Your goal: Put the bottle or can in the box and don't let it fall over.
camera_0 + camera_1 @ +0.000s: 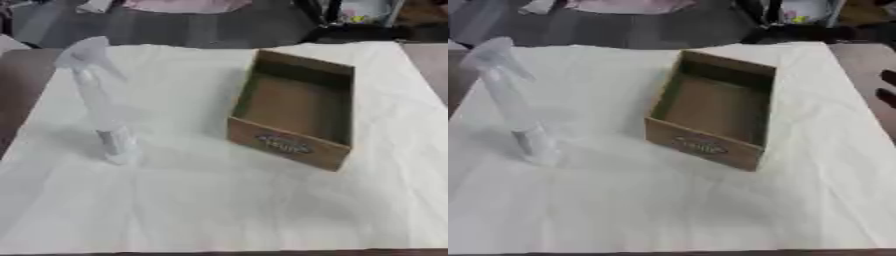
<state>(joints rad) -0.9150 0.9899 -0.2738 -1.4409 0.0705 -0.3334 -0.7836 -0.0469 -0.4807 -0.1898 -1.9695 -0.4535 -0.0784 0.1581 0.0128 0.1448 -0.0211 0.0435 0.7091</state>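
Bottle: your clear spray bottle (103,107) stands upright on the white cloth (219,200), well to the left of the box, its trigger head at the top and its base on the cloth.
Box: your open brown cardboard box (297,112) sits a little right of centre, set at a slant, with a printed mark on its near wall; you can see nothing inside it but its bare floor.
Gap: bottle and box are well apart, with bare cloth between them.
Worktop: the cloth covers most of the worktop (22,85), whose brown surface shows left of the bottle and right of the box.
Right hand: dark tips (887,87) show at the right edge of the right eye view, well right of the box; you cannot tell whether they are spread or curled, and they touch nothing.
Left hand: out of sight in both views.
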